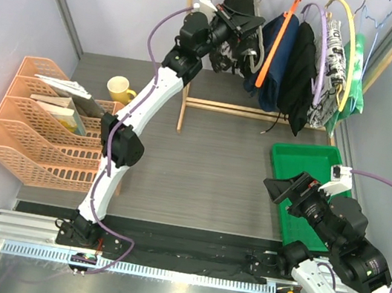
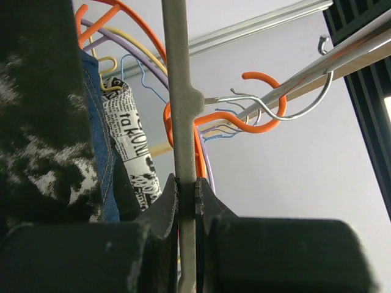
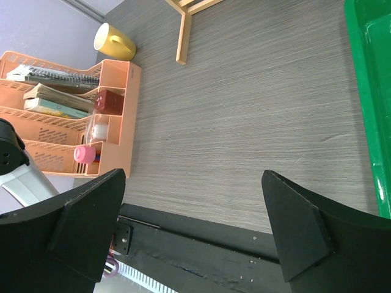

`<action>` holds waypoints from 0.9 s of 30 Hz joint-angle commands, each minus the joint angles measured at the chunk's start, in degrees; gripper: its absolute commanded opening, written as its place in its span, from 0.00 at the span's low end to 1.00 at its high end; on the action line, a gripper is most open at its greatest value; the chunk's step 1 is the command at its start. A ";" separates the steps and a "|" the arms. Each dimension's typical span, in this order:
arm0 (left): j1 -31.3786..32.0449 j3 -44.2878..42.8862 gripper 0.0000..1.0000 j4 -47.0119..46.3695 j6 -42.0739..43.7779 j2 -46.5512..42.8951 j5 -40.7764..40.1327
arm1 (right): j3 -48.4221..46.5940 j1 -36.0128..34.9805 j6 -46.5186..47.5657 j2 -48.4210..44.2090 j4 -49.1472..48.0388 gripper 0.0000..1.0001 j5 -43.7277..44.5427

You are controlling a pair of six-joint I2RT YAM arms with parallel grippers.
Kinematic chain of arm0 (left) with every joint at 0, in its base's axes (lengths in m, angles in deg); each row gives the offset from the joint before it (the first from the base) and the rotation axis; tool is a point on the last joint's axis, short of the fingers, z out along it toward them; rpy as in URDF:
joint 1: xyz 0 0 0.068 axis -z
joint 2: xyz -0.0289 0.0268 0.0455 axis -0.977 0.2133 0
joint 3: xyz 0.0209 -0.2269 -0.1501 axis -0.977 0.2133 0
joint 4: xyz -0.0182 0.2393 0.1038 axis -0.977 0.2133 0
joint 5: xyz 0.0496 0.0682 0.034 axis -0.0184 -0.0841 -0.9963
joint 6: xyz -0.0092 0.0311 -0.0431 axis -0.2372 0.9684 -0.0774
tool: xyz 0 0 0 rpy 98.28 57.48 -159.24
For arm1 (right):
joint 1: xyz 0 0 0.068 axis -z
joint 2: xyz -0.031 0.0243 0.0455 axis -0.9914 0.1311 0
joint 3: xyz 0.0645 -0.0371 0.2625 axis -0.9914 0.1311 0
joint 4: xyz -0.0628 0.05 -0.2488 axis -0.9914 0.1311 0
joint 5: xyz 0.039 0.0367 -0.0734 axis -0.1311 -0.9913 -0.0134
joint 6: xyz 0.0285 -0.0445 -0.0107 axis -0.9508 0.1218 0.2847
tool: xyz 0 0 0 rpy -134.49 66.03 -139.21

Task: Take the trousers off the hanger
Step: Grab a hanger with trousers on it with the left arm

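Five trousers hang on a rail at the back: black-and-white marbled (image 1: pixel 222 57), navy denim (image 1: pixel 275 54), plain black (image 1: pixel 298 73), newspaper-print (image 1: pixel 335 68) and green mottled (image 1: pixel 358 76). My left gripper (image 1: pixel 239 22) is raised to the rail, beside the marbled pair. In the left wrist view it (image 2: pixel 186 183) is shut on the grey hanger (image 2: pixel 182 110), with the marbled cloth (image 2: pixel 36 122), the denim (image 2: pixel 101 140) and the newspaper-print (image 2: pixel 131 146) to its left. My right gripper (image 1: pixel 282 191) (image 3: pixel 192 177) is open and empty, well above the table.
A green tray (image 1: pixel 306 161) lies on the table's right, also in the right wrist view (image 3: pixel 369 73). An orange file organiser (image 1: pixel 33 127) and a yellow mug (image 1: pixel 120 89) stand at the left. The wooden rack's foot (image 1: pixel 182 110) stands mid-back. An orange hanger hook (image 2: pixel 269 104) hangs on the rail (image 2: pixel 360 46).
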 commanded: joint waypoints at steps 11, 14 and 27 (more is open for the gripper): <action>-1.87 -2.28 0.00 -9.90 12.23 -4.40 11.82 | -0.90 0.14 -0.24 0.58 -0.98 0.99 1.01; -1.87 -2.37 0.00 -12.09 10.91 -4.31 13.31 | -0.63 0.14 -0.15 0.76 -1.07 1.00 1.10; -1.96 -4.21 0.00 -15.62 14.59 -4.75 17.88 | 0.42 -0.04 0.02 2.08 -2.47 1.00 0.57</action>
